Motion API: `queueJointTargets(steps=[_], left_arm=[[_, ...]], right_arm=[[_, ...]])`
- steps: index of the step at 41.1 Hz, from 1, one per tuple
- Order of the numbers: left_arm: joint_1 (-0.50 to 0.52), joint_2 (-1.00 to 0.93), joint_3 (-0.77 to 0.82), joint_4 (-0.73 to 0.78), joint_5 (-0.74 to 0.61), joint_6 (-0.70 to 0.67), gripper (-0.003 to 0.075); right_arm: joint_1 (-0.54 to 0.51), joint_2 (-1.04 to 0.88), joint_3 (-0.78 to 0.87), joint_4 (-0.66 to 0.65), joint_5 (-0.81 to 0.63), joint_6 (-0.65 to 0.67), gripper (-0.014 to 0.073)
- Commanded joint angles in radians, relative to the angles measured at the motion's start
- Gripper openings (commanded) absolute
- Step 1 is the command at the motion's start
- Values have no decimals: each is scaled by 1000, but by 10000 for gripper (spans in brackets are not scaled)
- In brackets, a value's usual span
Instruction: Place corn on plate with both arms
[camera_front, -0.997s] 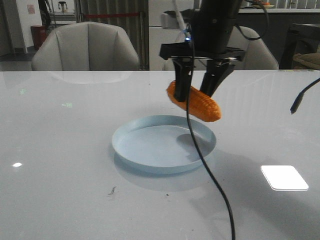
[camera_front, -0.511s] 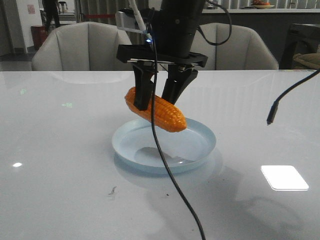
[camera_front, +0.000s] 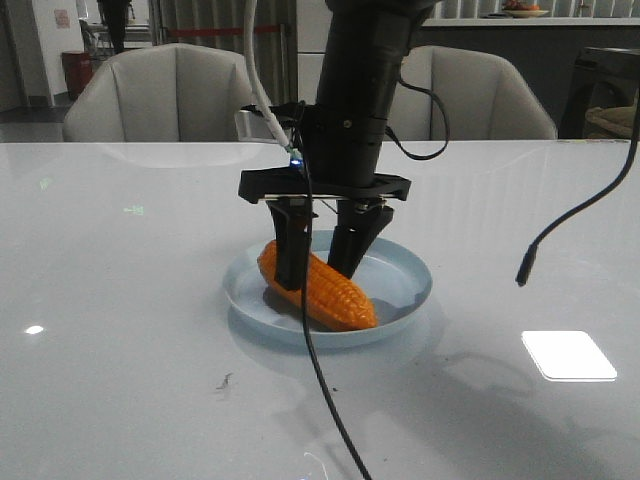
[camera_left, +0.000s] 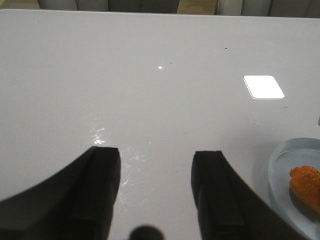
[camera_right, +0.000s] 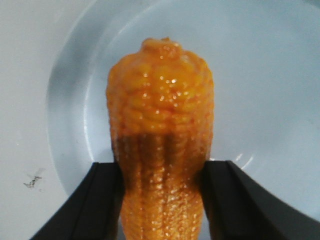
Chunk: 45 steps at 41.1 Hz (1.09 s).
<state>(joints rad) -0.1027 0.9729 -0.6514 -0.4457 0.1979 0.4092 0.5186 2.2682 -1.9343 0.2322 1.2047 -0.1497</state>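
Observation:
The orange corn (camera_front: 335, 298) lies slanted low in the pale blue plate (camera_front: 405, 272), its tapered end toward the front right. My right gripper (camera_front: 320, 272) comes down from above and is shut on the corn's middle. In the right wrist view the corn (camera_right: 160, 110) sits between both black fingers (camera_right: 100, 200), over the plate (camera_right: 260, 75). My left gripper (camera_left: 156, 165) is open and empty over bare table. The plate's rim (camera_left: 282, 165) and one end of the corn (camera_left: 306, 182) show at the edge of its view. The left gripper is out of the front view.
A black cable (camera_front: 320, 380) hangs from the right arm across the front of the plate. Another cable end (camera_front: 525, 270) dangles to the right. A bright light patch (camera_front: 568, 355) and a small dark mark (camera_front: 225, 381) are on the white table. Chairs stand behind.
My right gripper has moved left and down with the corn, from above the plate's right rim to low inside the plate.

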Motion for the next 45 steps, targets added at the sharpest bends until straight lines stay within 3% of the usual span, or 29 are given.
queueJointTargets(steps=[1, 4, 7, 35, 45], left_arm=[[-7, -14, -28, -11, -67, 4, 403], [-7, -14, -28, -11, -67, 4, 403], [-7, -14, -28, -9, -67, 4, 403], [-7, -14, -28, 7, -67, 4, 403], [-7, -14, -28, 7, -67, 4, 403]], right_arm=[[-2, -44, -28, 2, 4, -10, 447], [-2, -45, -34, -2, -17, -10, 534], [-2, -50, -34, -7, -24, -10, 563], [-19, -333, -127, -89, -61, -6, 559], [-130, -504, -124, -90, -66, 44, 559]])
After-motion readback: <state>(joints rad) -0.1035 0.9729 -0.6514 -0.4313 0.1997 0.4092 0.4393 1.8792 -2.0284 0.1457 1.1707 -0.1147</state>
